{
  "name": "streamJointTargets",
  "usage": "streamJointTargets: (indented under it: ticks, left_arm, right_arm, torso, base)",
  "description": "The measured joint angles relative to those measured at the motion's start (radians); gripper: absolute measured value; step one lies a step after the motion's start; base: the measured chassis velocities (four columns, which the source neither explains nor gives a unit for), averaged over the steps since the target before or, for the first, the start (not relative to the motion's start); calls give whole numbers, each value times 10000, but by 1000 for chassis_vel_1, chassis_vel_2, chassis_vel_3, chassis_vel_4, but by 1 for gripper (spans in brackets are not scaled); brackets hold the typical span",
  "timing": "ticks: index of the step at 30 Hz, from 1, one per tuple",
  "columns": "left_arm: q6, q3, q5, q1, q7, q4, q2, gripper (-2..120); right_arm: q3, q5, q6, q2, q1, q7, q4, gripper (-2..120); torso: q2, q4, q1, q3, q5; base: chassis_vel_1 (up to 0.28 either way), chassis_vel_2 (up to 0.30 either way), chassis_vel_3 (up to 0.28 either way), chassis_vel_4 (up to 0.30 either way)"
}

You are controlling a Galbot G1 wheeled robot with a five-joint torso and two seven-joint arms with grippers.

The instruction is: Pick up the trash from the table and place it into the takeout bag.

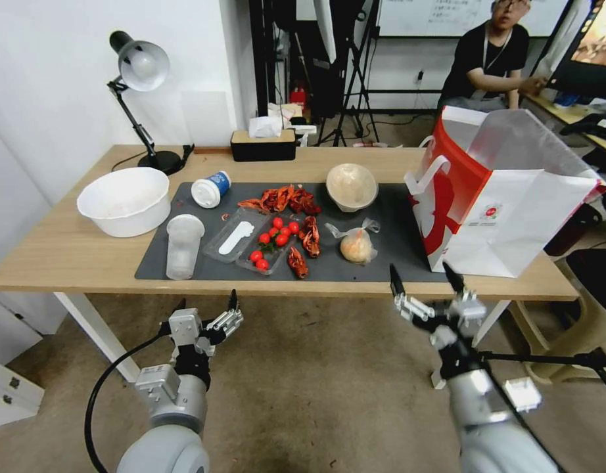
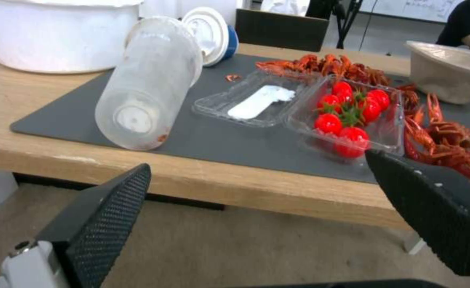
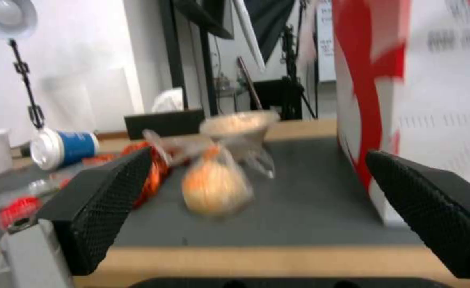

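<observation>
Ideally the right claw, spread wide just off the surface's near edge, should go in level and straddle the knotted bag, which lies straight ahead on the mat beside the takeout bag. Left claw hangs open below the cup.

Desk lamp, white basin, tomato tray, tissue box.
</observation>
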Motion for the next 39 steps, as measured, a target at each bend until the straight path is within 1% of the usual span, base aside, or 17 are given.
streamJointTargets:
  ticks: [6,13,23,27,30,32,34,35,38,39]
  left_arm:
    - [-52,11,-8,-23,22,44,55,100]
    - [-72,38,-35,-24,29,134,135,100]
    - [-79,42,-55,-25,32,143,162,100]
    - [-82,31,-57,-25,33,136,159,100]
    - [-84,13,-12,-7,33,117,125,100]
    - [-87,8,22,0,33,117,117,100]
    - [-87,3,55,10,34,97,114,100]
    - [-87,3,55,10,34,97,114,100]
    - [-87,-17,99,48,41,48,117,100]
    - [-87,-17,99,48,41,48,117,100]
  right_arm:
    - [-82,-172,208,215,1,-63,-396,100]
    - [-153,-291,-2,375,180,-58,-431,100]
    - [-198,-310,-307,307,440,-4,-386,100]
    - [-250,-232,-516,190,808,11,-457,100]
    - [-348,31,-1039,74,1433,-49,-547,100]
    - [-377,121,-1191,47,1640,-139,-622,100]
    - [-507,296,-1510,-45,2257,-305,-812,100]
    - [-507,296,-1510,-45,2257,-305,-812,100]
    - [-882,345,-2108,-168,3270,-203,-1124,100]
    - [-882,345,-2108,-168,3270,-203,-1124,100]
  torso:
    - [-1,1,2,1,0]
    - [-2,1,2,1,0]
    - [-2,0,2,1,0]
    - [-2,-1,1,1,1]
    - [-2,1,2,1,1]
    - [-2,0,2,1,0]
    - [-2,1,2,1,1]
    - [-2,1,2,1,1]
    - [-2,1,2,2,1]
    - [-2,1,2,2,1]
  base:
    - [0,0,0,0]
    - [0,0,0,0]
    - [0,0,0,0]
    - [0,0,0,0]
    - [0,0,0,0]
    - [0,0,0,0]
    - [0,0,0,0]
    - [0,0,0,0]
    - [0,0,0,0]
    - [0,0,0,0]
